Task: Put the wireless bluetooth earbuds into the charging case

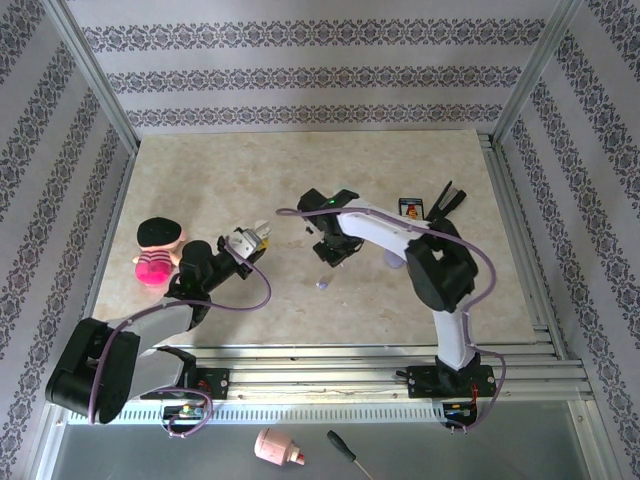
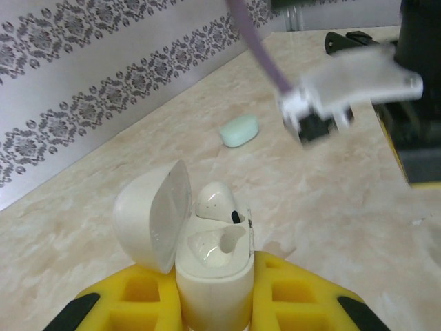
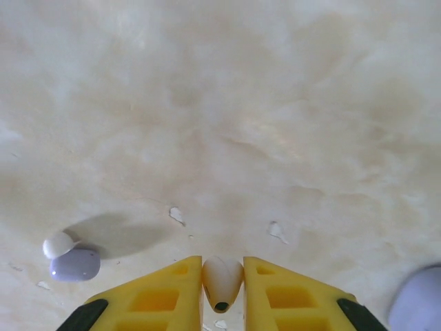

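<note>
Gripping a whitish earbud (image 3: 222, 274) by its smooth sides, our right claw (image 3: 222, 293) is clamped on it; we judge it light, stiff and slippery. Our left claw (image 2: 215, 303) is clamped round the open charging case (image 2: 213, 265), which shows one seated bud (image 2: 213, 200) and one free socket. Farther off on the bench (image 3: 241, 103) we count one loose small lilac thing with a white tip.

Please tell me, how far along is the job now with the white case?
Done: the white charging case sits open in the left hand, and one whitish earbud seems seated inside it. In hand: the right hand pinches a second whitish earbud above the table. Left: the other slot looks empty; that earbud must go in.
</note>
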